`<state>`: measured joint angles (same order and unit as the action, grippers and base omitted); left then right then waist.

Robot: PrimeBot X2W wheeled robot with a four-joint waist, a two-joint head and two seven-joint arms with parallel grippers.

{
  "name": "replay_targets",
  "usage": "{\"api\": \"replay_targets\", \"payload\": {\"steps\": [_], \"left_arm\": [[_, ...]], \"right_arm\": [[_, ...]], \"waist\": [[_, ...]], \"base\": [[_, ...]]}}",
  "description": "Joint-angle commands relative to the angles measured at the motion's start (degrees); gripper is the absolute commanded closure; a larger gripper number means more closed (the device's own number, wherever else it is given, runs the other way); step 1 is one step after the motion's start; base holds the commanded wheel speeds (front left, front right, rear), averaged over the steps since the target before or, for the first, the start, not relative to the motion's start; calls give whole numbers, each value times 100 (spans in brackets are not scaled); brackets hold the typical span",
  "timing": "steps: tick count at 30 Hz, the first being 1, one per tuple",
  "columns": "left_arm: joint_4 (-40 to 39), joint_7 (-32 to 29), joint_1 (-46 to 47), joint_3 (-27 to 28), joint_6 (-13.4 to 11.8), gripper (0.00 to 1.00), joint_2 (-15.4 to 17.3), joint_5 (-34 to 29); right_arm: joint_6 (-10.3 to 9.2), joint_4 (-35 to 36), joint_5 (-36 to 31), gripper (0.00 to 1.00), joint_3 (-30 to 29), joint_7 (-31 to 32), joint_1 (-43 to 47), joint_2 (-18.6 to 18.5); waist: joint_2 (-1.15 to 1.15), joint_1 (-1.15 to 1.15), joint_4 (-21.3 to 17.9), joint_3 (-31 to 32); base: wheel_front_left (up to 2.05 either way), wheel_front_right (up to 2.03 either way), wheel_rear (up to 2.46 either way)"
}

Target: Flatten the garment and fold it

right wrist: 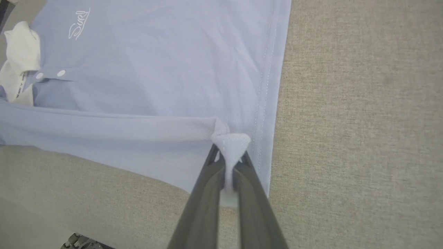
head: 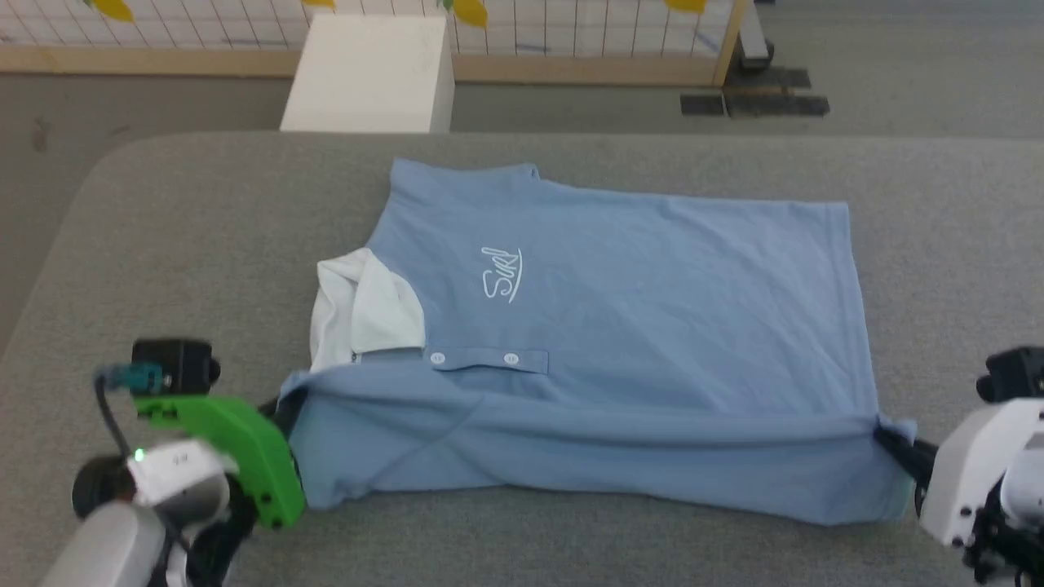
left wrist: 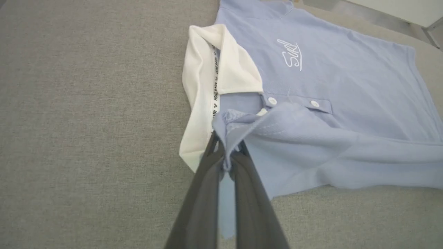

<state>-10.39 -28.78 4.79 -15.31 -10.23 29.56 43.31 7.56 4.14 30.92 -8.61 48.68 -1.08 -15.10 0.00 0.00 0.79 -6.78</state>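
Left gripper (left wrist: 226, 152): both dark fingers pressed together on a bunched corner of the garment (head: 620, 285) at its near-left shoulder, just beside the white collar (head: 359, 314). In the head view a green wrist mount (head: 236, 456) covers most of the fingers, so the pinch itself reads only from the left wrist camera.

Garment: one light-blue polo shirt, lying front-up on the grey fabric-covered table (head: 204, 244), collar toward the robot's left, hem toward its right.
- Collar: one, white, flipped open. Printed tape inside it is legible only in part.
- Placket (head: 489, 359): one, with two white buttons (head: 438, 358). The folded near edge of the shirt lies just against its lower side.
- Chest logo (head: 502, 275): one, white script, wording hard to make out.
- Near strip of cloth is doubled over toward the placket, forming a ridge that runs from one grip to the other. What lies under it is hidden.

Right gripper (right wrist: 230, 154): fingers closed on a small peak of cloth at the near hem corner, just inside the stitched hem. A sliver of fabric shows between the fingers. In the head view its white housing (head: 971, 481) is cut off by the frame edge.

Count: two grippers, both clamped on the one garment.
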Motion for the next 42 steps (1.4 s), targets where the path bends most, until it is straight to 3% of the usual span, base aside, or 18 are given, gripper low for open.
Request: {"api": "replay_targets", "payload": {"steps": [1,13,28,29,30,31,33,42], "left_arm": [[89,-60,351,-35,97,100,68,-113],[1211,-207,2105,-349,620,100,-140,-237],[2244,-14,2592,-563,935,100,-431,-192],[2282,3,2603,-566,950,81,-445,-180],[2324,10,2612,-571,961,53,-456,-170],[2355,2,2618,-580,967,0,-454,-169],[2391,17,2641,-581,966,0,-451,-174],[2359,378,2646,-462,948,0,-433,-196]], "right_arm": [[-8,-20,-78,100,21,87,-228,-28],[-8,-486,-422,100,313,488,-1434,-88],[-8,-1198,-555,100,698,571,-1932,-193],[-8,-1220,-548,100,701,573,-1936,-198],[-8,-1248,-540,100,699,591,-1932,-206],[-8,-1265,-531,72,702,617,-1922,-212],[-8,-1260,-505,0,696,615,-1910,-224],[-8,-990,-338,0,319,300,-1791,-101]], "waist": [[0,0,-108,-406],[0,0,-228,-1492],[0,0,-183,-1925],[0,0,-179,-1898],[0,0,-173,-1852],[0,0,-173,-1807],[0,0,-177,-1687],[0,0,-200,-797]], "base": [[0,0,0],[0,0,0],[0,0,0],[0,0,0],[0,0,0],[0,0,0],[0,0,0],[0,0,0]]}}
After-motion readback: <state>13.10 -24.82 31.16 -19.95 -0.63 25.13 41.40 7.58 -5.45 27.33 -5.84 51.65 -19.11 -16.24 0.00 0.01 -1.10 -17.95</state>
